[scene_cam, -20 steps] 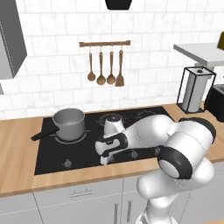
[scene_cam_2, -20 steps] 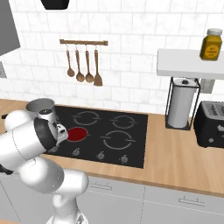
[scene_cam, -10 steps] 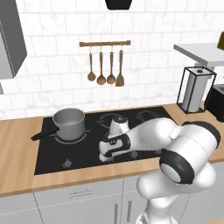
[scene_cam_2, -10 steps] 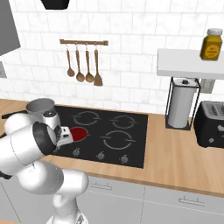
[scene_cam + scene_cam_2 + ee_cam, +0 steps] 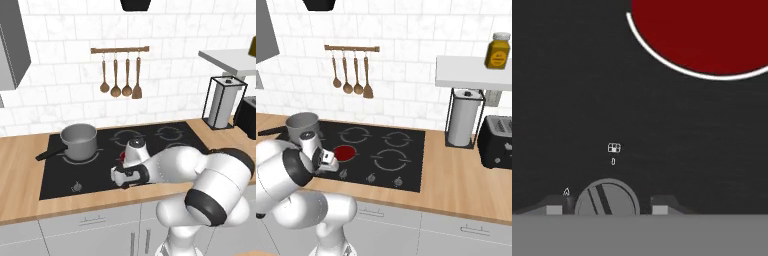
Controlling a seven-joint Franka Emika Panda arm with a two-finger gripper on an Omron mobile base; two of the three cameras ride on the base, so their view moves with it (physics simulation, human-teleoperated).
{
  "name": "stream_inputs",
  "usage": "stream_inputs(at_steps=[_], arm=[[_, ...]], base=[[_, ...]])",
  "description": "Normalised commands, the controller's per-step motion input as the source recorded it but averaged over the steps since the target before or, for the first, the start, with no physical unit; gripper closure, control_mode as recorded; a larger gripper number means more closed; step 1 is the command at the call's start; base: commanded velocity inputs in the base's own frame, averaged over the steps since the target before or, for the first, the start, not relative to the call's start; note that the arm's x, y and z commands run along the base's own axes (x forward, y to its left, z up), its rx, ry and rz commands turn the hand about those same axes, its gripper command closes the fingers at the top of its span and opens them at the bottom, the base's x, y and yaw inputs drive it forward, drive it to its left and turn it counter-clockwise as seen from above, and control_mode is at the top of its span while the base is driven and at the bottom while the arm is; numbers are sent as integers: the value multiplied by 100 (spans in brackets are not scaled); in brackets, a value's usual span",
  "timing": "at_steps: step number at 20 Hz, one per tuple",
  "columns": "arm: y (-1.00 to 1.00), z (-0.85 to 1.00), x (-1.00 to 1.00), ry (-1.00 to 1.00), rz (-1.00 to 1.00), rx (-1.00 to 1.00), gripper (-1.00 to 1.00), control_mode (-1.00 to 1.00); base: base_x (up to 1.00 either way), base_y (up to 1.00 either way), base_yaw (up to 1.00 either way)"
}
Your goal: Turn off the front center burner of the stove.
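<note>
Lowered since earlier, the pincer (image 5: 607, 207) straddles a knob (image 5: 607, 199), fingers apart, burner (image 5: 707, 32) beyond glowing red on the stove (image 5: 406, 165); an off-centre squeeze could slip off.

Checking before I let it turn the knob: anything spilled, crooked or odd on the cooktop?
Nothing stands out. The front center burner glows solid red with nothing on it, as expected while lit. The pot sits upright on another zone of the stove. The gripper straddles a knob, squarely centred.
</note>
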Motion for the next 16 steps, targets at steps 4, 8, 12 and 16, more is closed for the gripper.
stream_inputs(at_steps=[4,8,12,16], arm=[[-38,-17,5,4,-85,11,100,-100],[-53,-16,1,9,-90,14,100,-100],[-23,-5,1,4,-25,3,100,-100],[0,0,0,0,0,-1,100,-100]], base=[[0,0,0],[0,0,0],[0,0,0],[0,0,0]])
